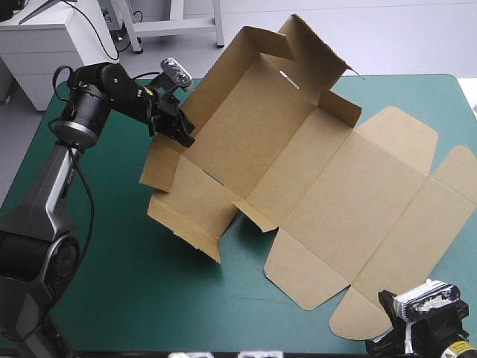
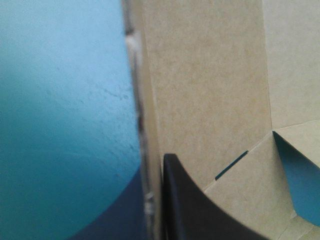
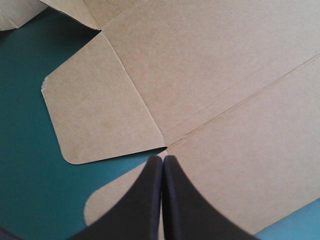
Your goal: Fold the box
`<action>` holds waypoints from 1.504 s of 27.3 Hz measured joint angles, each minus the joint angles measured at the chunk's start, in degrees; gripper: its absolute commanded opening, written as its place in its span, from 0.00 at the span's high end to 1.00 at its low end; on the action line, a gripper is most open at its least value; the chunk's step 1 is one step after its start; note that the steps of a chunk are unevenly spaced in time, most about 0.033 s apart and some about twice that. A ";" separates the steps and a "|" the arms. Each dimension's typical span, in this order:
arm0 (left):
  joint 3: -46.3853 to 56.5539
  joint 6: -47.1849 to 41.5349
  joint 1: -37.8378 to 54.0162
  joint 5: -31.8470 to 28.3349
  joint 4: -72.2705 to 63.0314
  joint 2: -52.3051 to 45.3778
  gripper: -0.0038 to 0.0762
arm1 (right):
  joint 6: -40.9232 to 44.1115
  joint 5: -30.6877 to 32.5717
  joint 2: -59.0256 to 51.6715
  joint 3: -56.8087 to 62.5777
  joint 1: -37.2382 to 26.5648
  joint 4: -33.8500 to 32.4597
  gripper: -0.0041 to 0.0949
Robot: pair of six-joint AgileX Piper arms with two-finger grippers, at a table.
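Brown board of the box (image 1: 313, 179) lies mid-table on the teal-green table (image 1: 127, 261), its left and far walls raised, its lid and flaps flat toward the right. At the upright left wall the left jaws pinch the top edge, all but closed with the sheet between them. Only one black finger (image 2: 200, 210) shows clearly, inside the wall; the other is a dark blur behind it. Over the lid's near corner, beside a rounded flap (image 3: 100, 110), the right jaws meet in a point, gripping nothing; they are clear of the board.
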 measured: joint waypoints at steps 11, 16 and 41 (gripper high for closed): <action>-4.55 3.06 -14.45 -0.30 19.49 -0.10 0.96 | 0.00 0.00 0.00 0.00 0.00 0.00 0.98; -4.55 5.19 -19.44 -1.40 25.60 -0.10 0.96 | 0.00 0.00 0.00 0.00 0.00 0.00 0.98; 38.18 5.15 -24.32 -39.82 41.79 -22.48 0.96 | 0.00 0.22 0.00 0.00 0.00 0.00 0.98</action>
